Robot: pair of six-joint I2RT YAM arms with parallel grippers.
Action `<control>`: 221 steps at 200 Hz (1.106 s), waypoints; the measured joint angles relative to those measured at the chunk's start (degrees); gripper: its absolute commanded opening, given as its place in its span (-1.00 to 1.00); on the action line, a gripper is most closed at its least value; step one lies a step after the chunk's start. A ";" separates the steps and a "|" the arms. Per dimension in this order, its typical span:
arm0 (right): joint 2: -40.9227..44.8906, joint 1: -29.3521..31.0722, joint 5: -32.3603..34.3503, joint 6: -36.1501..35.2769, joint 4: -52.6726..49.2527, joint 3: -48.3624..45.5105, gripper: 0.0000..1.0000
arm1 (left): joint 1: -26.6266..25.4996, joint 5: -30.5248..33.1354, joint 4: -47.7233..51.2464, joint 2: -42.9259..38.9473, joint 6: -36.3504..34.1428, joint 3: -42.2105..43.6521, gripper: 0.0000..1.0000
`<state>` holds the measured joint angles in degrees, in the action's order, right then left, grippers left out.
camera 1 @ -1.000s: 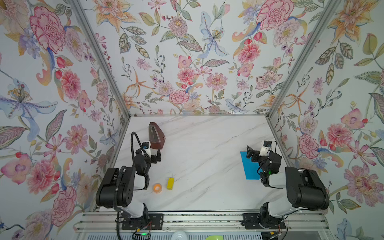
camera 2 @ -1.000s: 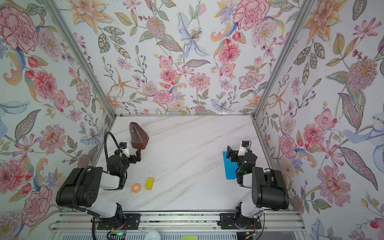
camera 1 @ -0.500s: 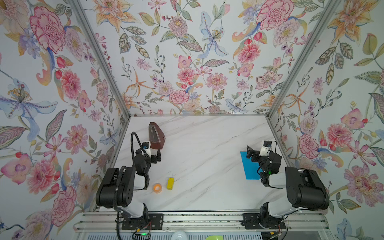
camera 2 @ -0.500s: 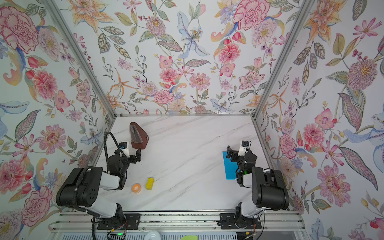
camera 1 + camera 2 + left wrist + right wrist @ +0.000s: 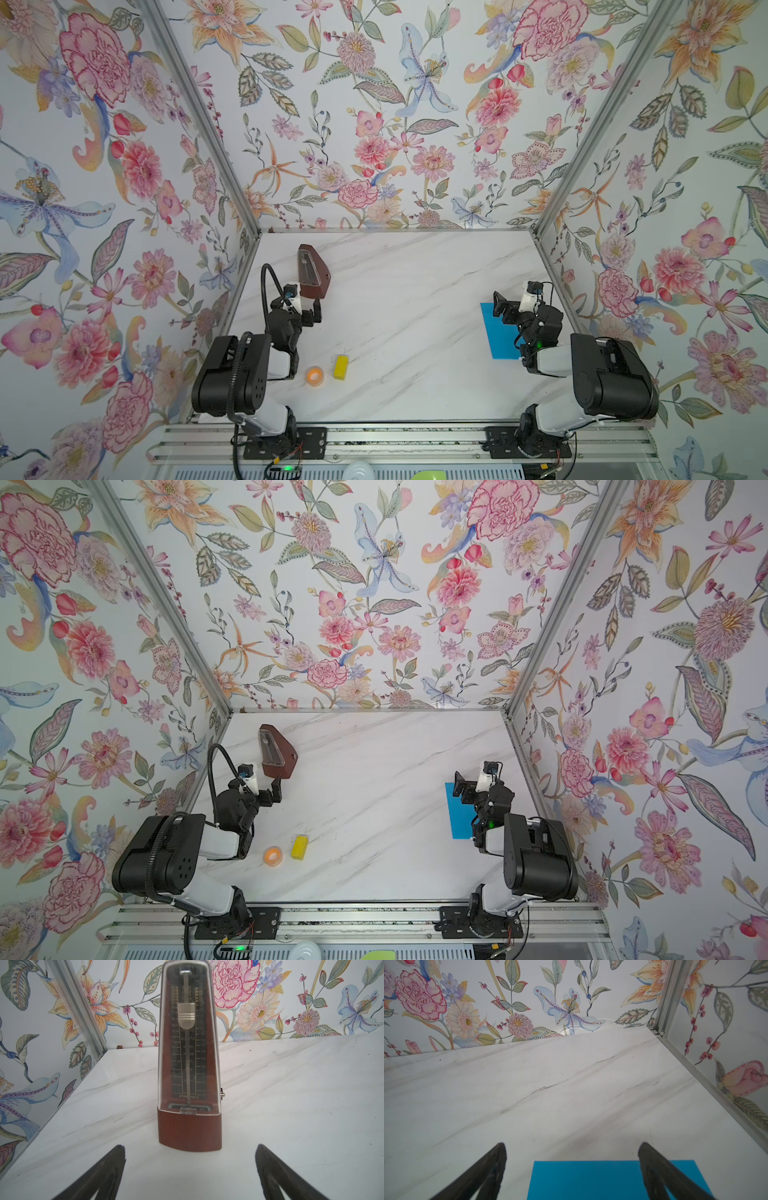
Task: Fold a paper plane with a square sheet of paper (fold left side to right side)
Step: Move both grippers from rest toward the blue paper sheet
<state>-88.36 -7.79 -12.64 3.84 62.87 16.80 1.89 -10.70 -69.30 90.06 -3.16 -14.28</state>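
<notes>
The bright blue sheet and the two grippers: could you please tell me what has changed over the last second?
Nothing has visibly changed. The flat bright blue sheet of paper lies beneath the open right gripper; the open left gripper still faces the brown metronome.

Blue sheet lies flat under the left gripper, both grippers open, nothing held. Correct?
No. The blue sheet lies flat under the right gripper, not the left gripper; the right wrist view shows it. Both grippers open, nothing held.
</notes>
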 measured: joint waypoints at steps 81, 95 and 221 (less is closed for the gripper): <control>4.94 0.52 6.38 1.27 -3.02 0.00 0.98 | 0.00 3.21 7.32 -7.15 0.85 -1.53 0.98; 6.69 0.52 7.52 1.81 -3.89 0.00 0.98 | 0.00 4.72 9.84 -10.40 1.31 -2.80 0.98; 20.13 0.52 5.92 12.48 -48.37 13.68 0.87 | -3.02 8.83 41.72 -21.70 17.75 -18.69 0.89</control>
<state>-68.23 -7.27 -6.72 16.32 14.50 30.48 -1.13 -1.87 -27.57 68.36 14.59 -32.97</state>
